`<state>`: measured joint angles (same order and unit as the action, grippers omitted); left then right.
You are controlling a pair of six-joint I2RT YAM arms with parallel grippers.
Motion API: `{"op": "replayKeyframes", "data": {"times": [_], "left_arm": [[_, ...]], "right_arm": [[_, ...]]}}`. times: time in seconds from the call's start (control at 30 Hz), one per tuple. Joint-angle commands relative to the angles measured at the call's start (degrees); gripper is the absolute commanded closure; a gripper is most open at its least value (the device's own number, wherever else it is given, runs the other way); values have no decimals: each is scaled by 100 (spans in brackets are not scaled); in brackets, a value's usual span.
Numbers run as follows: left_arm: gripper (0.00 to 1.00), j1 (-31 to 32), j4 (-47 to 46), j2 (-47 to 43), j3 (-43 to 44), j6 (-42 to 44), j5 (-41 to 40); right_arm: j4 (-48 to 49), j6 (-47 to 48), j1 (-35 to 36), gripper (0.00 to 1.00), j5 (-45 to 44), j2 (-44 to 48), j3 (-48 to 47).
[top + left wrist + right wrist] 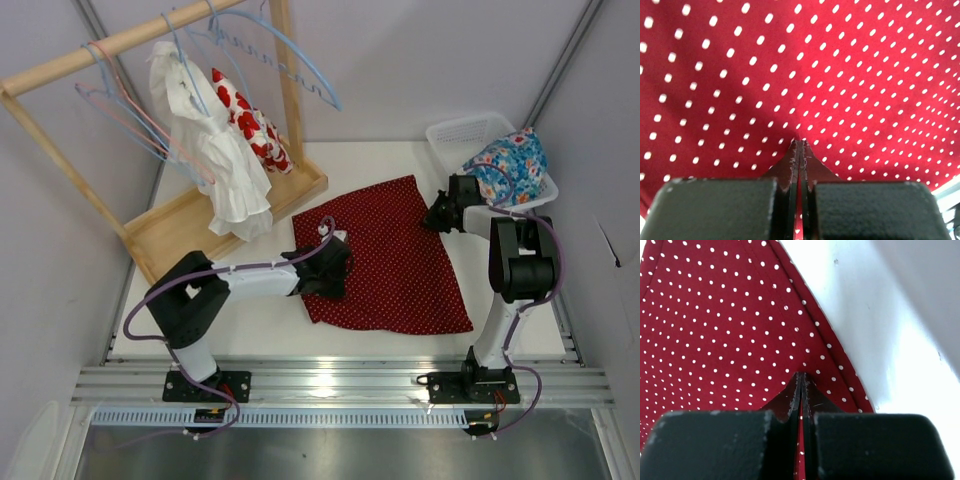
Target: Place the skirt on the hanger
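Observation:
The dark red skirt (395,260) with tiny white dots lies flat on the white table in the top view. My left gripper (330,268) is shut, pinching the skirt well in from its left edge; the left wrist view shows its fingertips together (800,143) with the dotted skirt (805,65) between them. My right gripper (438,216) is shut on the skirt's right side; the right wrist view shows its tips (801,375) closed on the skirt (715,325) near the hem. The thin pale-blue hanger (180,52) hangs on the wooden rod at the back left, away from both grippers.
A wooden rack (235,215) stands at the back left with pink hangers (118,105), a wavy blue hanger (300,75), a white garment (225,165) and a red-blotched cloth (250,125). A white basket (460,132) with a blue floral garment (512,165) sits at the back right.

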<state>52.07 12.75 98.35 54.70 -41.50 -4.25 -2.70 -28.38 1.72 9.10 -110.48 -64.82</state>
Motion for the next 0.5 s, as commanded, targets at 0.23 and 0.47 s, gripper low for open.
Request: {"op": "replayKeyframes", "data": {"times": [0.23,0.47], "left_arm": [[100,31,516,-244,436,677,-137],[82,31,685,-1431,612,1371,-392]], "right_arm": [[-293,333,-190,100,319,1211,680],[-528,1105,1205,88,700,2600,305]]}}
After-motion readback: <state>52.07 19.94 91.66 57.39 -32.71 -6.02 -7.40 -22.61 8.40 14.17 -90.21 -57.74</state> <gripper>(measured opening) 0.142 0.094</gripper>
